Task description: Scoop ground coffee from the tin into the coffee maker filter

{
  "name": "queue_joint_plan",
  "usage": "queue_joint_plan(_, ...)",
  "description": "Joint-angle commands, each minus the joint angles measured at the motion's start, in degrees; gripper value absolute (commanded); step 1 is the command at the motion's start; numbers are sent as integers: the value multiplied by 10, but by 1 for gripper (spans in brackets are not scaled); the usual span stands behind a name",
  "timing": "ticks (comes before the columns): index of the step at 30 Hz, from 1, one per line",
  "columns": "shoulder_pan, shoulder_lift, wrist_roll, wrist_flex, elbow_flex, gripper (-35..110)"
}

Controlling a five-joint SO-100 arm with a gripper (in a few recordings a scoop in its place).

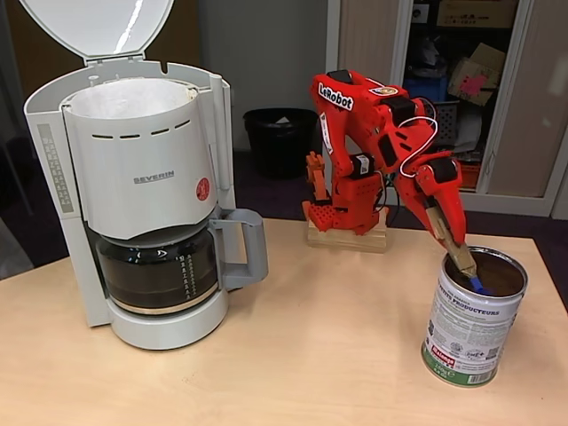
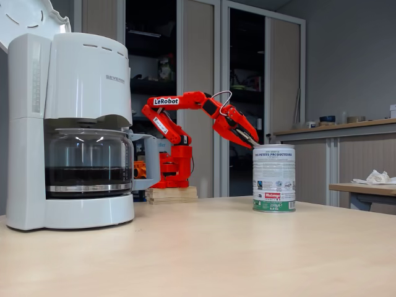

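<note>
The red arm (image 1: 382,133) stands on a wooden block (image 1: 348,238) at the far edge of the bench (image 1: 293,373) and reaches down to the tin (image 1: 472,319), which sits upright near the bench's right edge in the fixed view from above. The claw (image 1: 454,241) is clamped on a pale wooden handle (image 1: 461,257) whose blue end (image 1: 479,286) dips inside the open tin mouth. Dark brown ground coffee (image 1: 501,277) shows inside the rim, filling the tin close to its top. In the low fixed view, the claw (image 2: 246,137) points down at a slant just above the tin (image 2: 273,178), its tip meeting the rim on the left side; the scoop end is hidden by the tin wall there.

The white coffee maker (image 1: 146,191) stands near the left edge of the bench, well apart from the tin, with its lid (image 1: 96,27) swung up and open. The coffee maker filter (image 1: 133,98) lines the round basket at the top, its white paper edge rising slightly above the basket rim; whether any powder lies in it cannot be told. The dark glass carafe (image 1: 160,271) sits on the warming plate under the basket, handle turned toward the arm. In the low fixed view the coffee maker (image 2: 68,130) stands at the left and the carafe (image 2: 90,162) shows dark liquid in its lower part.
</note>
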Motion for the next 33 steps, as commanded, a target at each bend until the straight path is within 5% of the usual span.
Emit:
queue_joint_plan(1, 4, 4, -12, 19, -62, 0)
queue_joint_plan(11, -3, -69, -34, 45, -151, 0)
queue_joint_plan(33, 17, -254, -338, 349, -447, 0)
